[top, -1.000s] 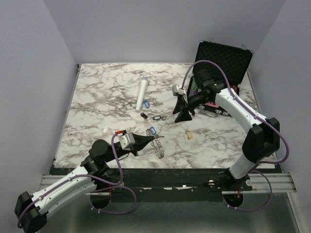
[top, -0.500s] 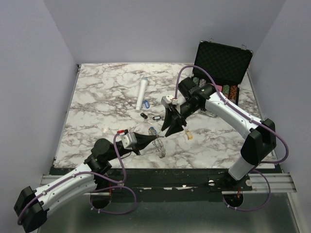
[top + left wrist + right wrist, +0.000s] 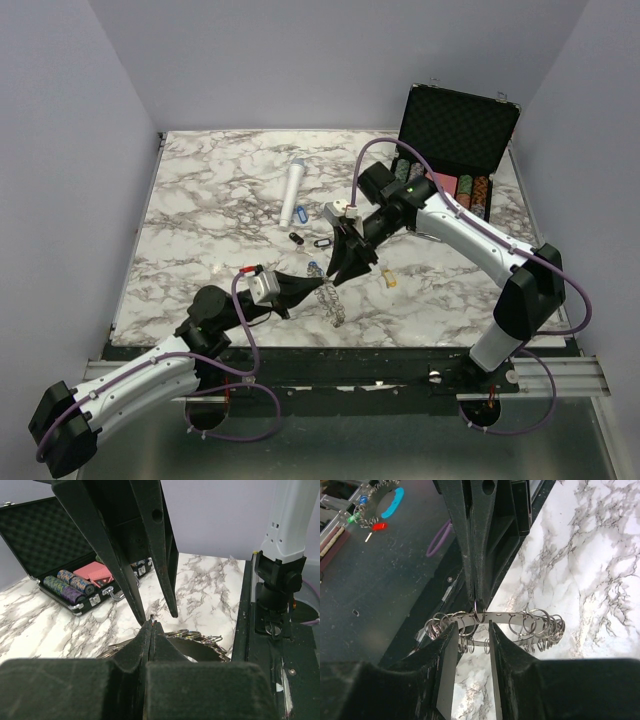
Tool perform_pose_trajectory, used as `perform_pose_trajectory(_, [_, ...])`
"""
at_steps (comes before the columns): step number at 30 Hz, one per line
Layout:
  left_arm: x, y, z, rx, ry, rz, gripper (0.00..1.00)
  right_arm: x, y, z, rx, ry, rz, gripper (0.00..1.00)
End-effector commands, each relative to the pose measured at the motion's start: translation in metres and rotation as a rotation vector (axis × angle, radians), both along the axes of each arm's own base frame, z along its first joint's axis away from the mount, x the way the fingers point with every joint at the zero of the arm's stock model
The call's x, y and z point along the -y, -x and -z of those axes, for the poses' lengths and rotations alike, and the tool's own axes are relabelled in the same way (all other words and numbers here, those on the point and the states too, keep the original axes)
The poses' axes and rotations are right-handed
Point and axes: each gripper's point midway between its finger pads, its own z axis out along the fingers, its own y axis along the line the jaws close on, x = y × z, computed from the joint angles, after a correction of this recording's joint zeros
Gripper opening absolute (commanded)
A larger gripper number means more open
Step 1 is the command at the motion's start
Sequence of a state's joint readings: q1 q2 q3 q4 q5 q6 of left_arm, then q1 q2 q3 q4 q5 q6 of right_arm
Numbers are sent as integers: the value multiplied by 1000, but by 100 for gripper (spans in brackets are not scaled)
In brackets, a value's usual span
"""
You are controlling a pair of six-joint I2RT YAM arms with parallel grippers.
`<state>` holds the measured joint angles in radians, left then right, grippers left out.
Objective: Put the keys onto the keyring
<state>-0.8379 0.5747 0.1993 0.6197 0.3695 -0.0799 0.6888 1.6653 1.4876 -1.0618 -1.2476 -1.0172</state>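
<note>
The keyring is a silvery metal band fringed with many small split rings. My left gripper is shut on one of those small rings and holds the keyring lifted off the marble. In the left wrist view the shut tips meet with the keyring just behind them. My right gripper is open, its two fingertips just in front of the band on either side of the pinched ring. Loose keys lie apart: blue-tagged, black-tagged and gold-tagged.
A white cylinder lies mid-table with another blue-tagged key and a black-tagged one near its end. An open black case with poker chips stands at the back right. The table's front edge runs just in front of the keyring.
My right arm has swung from beside the case down and left to the keyring, and its jaws have narrowed. The left gripper has stayed shut on the ring and barely moved.
</note>
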Motion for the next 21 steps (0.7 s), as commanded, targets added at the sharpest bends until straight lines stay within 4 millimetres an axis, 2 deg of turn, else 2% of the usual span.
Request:
perform_pose_trajectory(1, [-5, -3, -12, 14, 60, -30, 0, -10, -1, -8, 2, -30, -19, 37])
perform_pose_trajectory(14, [-7, -8, -10, -5, 63, -61, 0, -14, 1, -7, -3, -20, -19, 22])
perform_pose_trajectory(21, [-7, -9, -8, -22, 64, -65, 0, -17, -2, -7, -17, -2, 1, 1])
